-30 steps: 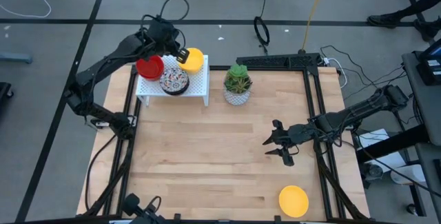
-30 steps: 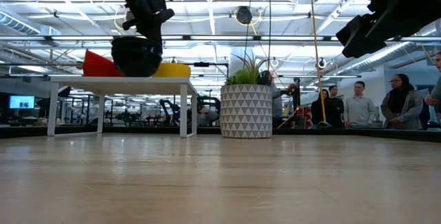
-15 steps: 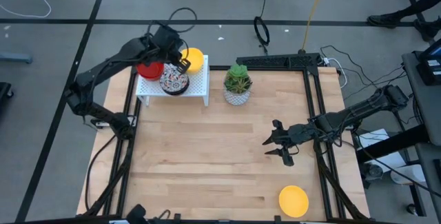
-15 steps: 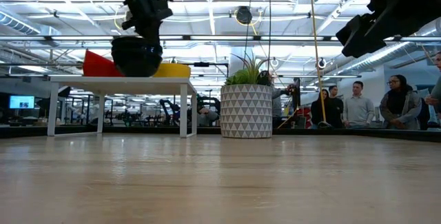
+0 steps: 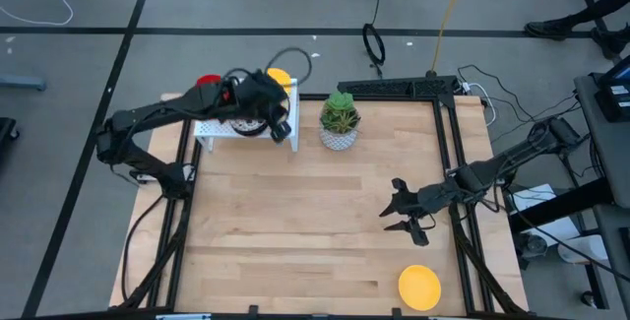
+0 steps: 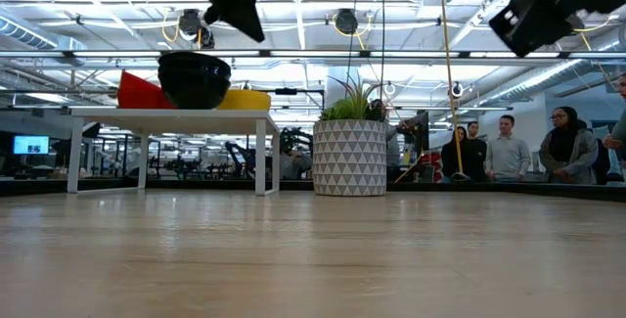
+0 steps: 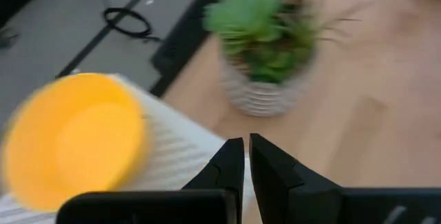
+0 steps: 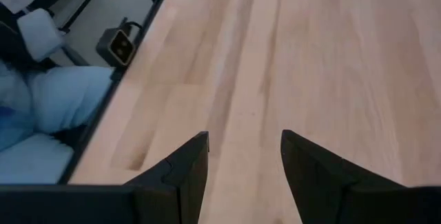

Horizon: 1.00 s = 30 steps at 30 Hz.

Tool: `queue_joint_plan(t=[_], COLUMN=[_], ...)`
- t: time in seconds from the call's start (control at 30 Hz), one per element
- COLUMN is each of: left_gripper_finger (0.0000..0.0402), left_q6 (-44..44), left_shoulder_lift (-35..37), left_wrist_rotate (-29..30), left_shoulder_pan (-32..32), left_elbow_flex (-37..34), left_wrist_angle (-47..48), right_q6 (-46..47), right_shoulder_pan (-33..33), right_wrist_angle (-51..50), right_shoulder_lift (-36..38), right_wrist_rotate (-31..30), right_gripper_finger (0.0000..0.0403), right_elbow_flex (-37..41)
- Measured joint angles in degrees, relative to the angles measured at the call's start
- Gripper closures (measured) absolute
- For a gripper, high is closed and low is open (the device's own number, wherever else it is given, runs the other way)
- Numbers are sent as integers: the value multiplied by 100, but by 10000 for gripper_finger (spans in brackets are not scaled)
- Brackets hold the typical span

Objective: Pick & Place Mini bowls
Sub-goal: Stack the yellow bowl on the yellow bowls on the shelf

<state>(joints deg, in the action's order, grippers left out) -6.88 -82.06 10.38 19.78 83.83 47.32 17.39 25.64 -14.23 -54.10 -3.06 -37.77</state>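
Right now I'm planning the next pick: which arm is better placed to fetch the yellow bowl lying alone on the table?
Right. The right gripper hangs open over bare wood near the lone yellow bowl, while the left gripper, shut, is far across the table at the white shelf.

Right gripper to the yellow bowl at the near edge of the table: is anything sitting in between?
Nothing visible does. The right gripper hangs open above bare wood, and the yellow bowl lies alone on the table near it. The plant pot and the white shelf stand at the far side, where the left gripper is.
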Motion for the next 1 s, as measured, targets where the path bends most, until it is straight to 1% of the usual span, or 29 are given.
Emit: queue_joint_plan(t=[0.1,0.2,0.27,0.37,0.43,0.5,0.7,0.83,1.0], left_gripper_finger=[371,371,371,371,371,371,371,371,371], left_q6=[-314,-604,-717,-727,-732,-740,-808,-931,-1017], left_shoulder_lift=[-2,-4,-5,-7,-7,-7,-9,-9,-9], left_wrist_rotate=[-10,-1,4,8,11,16,75,322,331], left_shoulder_pan=[-435,-810,-1036,-1332,-1498,-1640,-1995,-2175,-2344], left_elbow_flex=[0,0,0,0,0,0,0,0,0], left_wrist_angle=[-5,-6,-5,-14,-69,-109,-109,-108,-108], right_q6=[419,1059,1531,2297,2686,2982,3409,3513,3552], right_shoulder_pan=[168,405,621,982,1247,1508,2097,2244,2256], right_wrist_angle=[-539,-1030,-1243,-1255,-1265,-1252,-1304,-1309,-1389], right_shoulder_lift=[-130,-408,-632,-986,-1210,-1402,-1838,-2157,-2448], right_wrist_rotate=[-14,26,214,615,763,782,743,751,760], right_gripper_finger=[234,234,234,234,234,234,234,234,234], right_elbow_flex=[-308,-472,-534,-634,-714,-794,-833,-833,-833])
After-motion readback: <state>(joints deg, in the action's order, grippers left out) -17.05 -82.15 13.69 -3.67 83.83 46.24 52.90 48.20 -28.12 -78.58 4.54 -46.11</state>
